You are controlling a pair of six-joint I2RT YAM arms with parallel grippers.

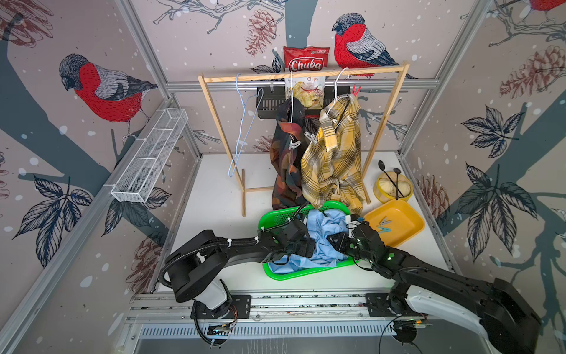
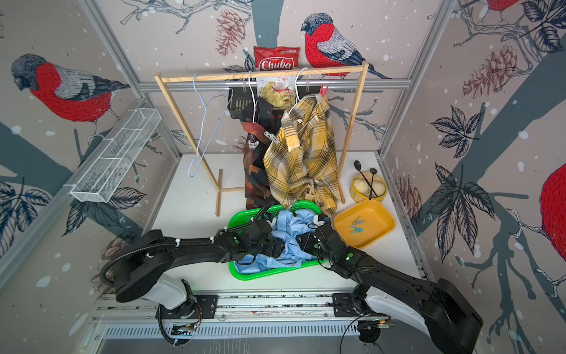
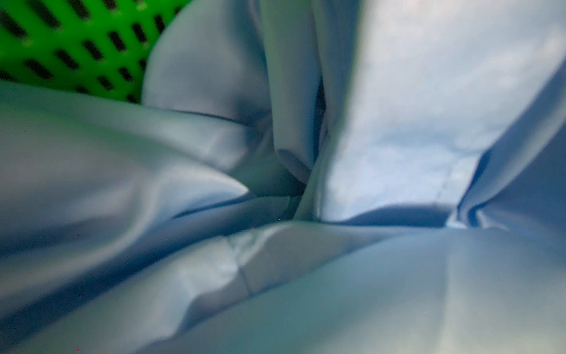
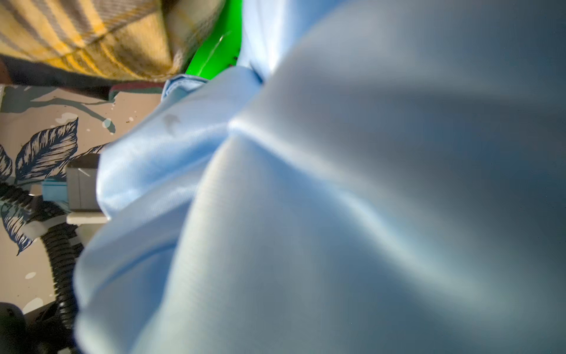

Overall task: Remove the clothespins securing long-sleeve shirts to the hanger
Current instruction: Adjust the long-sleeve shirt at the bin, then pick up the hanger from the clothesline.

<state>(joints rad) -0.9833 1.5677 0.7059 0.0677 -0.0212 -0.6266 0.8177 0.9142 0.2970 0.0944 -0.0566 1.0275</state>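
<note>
Hanging from a wooden rack (image 1: 303, 75) at 12 o'clock of the white surface (image 1: 214, 199), two of the long-sleeve shirts are seen in both top views. One is a dark checked shirt (image 1: 286, 171). A yellow plaid shirt (image 1: 332, 159) touches it on the 3 o'clock side. Their clothespins are not yet removed. A whitish clothespin (image 1: 294, 144) is clipped on the checked shirt, a second whitish clothespin (image 1: 311, 137) at the plaid collar's edge, and a red clothespin (image 1: 356, 89) at the plaid shirt's top. An empty hanger (image 1: 245, 128) is hung at 11 o'clock. Two teal clothespins (image 1: 384, 226) are laid in a yellow tray (image 1: 410, 233) at 4 o'clock.

The light blue shirt (image 1: 324, 233) is crumpled in a green basket (image 1: 269, 218) towards 6 o'clock. The left hand (image 1: 304, 246) is pressed into the cloth from 9 o'clock. Its jaws are spread wide, and no fold is seen gripped. The right hand (image 1: 333, 240) is buried in the cloth from 3 o'clock, and whether it is open or closed cannot be told. Both wrist views are filled with blurred blue cloth.

The step is judged to be the settling of the unpinned shirt. It is done well if both hands are fully opened, then lifted straight up, so that no fold is dragged over the basket's rim. The plaid hem draped at the basket's 1 o'clock edge should be avoided. The whitish clothespin on the checked shirt is probably best taken next, squeezed at its tail ends.
</note>
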